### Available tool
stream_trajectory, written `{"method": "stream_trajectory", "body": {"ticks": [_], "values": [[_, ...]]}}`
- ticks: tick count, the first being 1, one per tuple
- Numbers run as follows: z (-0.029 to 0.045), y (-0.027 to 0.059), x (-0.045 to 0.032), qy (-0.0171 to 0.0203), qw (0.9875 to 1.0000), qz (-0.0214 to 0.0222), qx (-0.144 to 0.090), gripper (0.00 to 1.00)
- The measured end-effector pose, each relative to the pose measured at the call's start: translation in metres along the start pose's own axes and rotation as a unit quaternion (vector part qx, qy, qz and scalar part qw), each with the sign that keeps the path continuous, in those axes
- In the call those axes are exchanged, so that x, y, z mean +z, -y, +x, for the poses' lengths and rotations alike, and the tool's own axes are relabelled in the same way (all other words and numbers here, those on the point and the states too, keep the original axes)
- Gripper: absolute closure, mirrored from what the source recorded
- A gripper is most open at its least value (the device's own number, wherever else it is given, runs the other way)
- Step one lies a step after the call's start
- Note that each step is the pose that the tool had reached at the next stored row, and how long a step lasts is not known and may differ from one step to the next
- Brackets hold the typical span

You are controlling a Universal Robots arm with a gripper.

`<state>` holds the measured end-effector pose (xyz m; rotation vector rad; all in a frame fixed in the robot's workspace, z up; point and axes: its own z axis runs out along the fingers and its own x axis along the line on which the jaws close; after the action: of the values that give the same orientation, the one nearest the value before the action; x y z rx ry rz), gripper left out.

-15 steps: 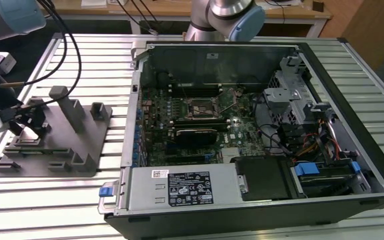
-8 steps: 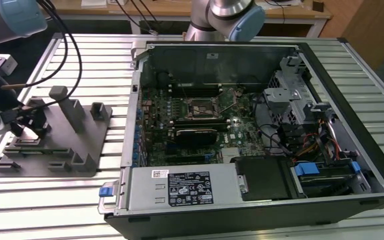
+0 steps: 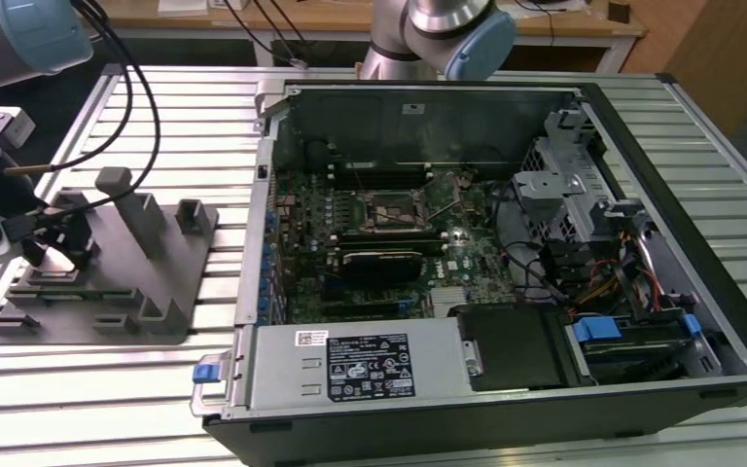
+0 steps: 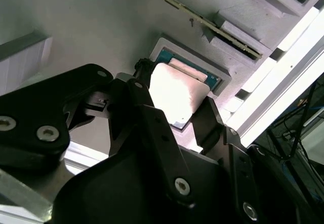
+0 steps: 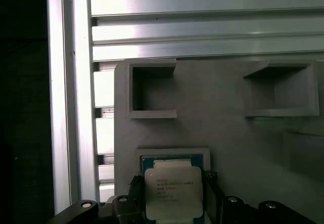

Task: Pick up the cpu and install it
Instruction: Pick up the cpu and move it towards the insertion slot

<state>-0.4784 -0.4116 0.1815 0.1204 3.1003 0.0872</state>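
Here, at the exterior view's left, my claw (image 5: 174,186) is part open around the chip (image 5: 173,196), which lies flat in its pocket in the grey block (image 5: 228,133).

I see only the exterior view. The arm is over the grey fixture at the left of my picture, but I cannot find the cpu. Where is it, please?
Observer: The cpu lies in a square recess of the grey fixture block, as both wrist views show.
Operator: Which side is up?
Observer: Its silvery metal top, with print on it.
Operator: And where is the hand?
Observer: The hand is centred on the cpu, very close to it.
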Motion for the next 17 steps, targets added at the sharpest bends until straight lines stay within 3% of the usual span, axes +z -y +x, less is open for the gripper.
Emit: {"method": "stream_trajectory", "body": {"ticks": [8,15,17], "values": [[0.0000,0.0000,0.0000,-0.0003,1.0000,-0.0037,-0.001,0.41],[0.0000,0.0000,0.0000,-0.0004,1.0000,-0.0038,-0.002,0.41],[0.0000,0.0001,0.0000,-0.0004,1.0000,-0.0038,-0.002,0.45]]}}
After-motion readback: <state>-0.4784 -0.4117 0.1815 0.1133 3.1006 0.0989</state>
